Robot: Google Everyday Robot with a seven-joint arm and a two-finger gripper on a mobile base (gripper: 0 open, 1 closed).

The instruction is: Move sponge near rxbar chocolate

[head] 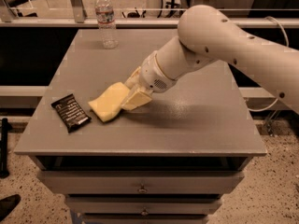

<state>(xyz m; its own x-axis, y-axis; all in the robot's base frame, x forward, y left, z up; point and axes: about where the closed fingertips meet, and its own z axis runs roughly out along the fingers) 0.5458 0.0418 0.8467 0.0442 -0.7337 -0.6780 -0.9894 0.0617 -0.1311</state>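
Starting at the grey tabletop's (196, 125) nine o'clock side, the flat, black glossy-wrapped rxbar chocolate (71, 112) lies just beside the pale yellow, wavy-edged soft sponge (107, 104). My gripper (134, 91) is releasing the sponge's three o'clock edge. I judge it light and squashy, best held across its thickness.

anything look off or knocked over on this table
Nothing stands out. The water bottle stands upright at the back left of the table, the rxbar chocolate lies flat near the front left edge, and the sponge is just right of it, being released at its right end by the end effector above mid-table.
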